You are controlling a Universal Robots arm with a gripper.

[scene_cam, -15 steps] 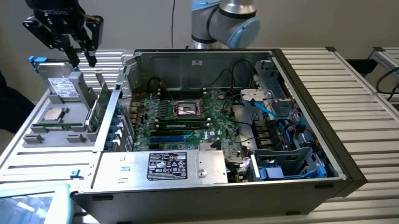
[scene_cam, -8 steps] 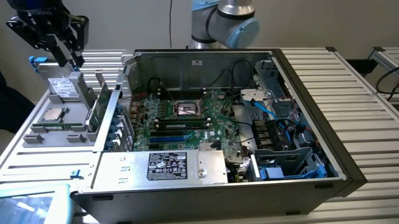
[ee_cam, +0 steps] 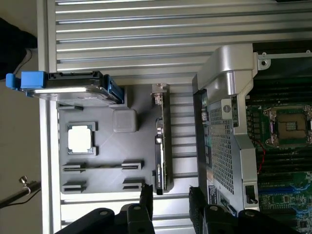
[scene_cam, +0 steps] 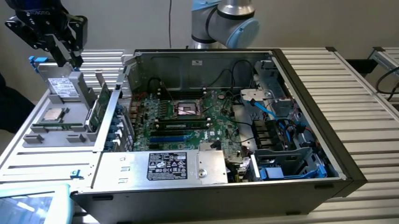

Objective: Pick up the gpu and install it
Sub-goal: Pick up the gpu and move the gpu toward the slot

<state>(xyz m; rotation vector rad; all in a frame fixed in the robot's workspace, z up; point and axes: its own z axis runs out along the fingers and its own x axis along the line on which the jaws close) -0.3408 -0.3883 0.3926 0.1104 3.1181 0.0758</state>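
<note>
Your wrist view shows the gripper (ee_cam: 169,199) spread apart near the gpu (ee_cam: 161,146) standing on edge; the exterior view places it above the holder (scene_cam: 46,135).

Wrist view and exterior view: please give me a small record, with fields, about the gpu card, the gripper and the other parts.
gpu: flat green-and-black gpu card, standing on edge in the gray holder tray, outside the case
gripper: black two-finger gripper, open, holding nothing, above the tray near one end of the card
case: open black computer case, green motherboard exposed
other parts on tray: silver white-labelled drive, upright; square processor chip, lying flat
task state: card not yet picked up
</note>
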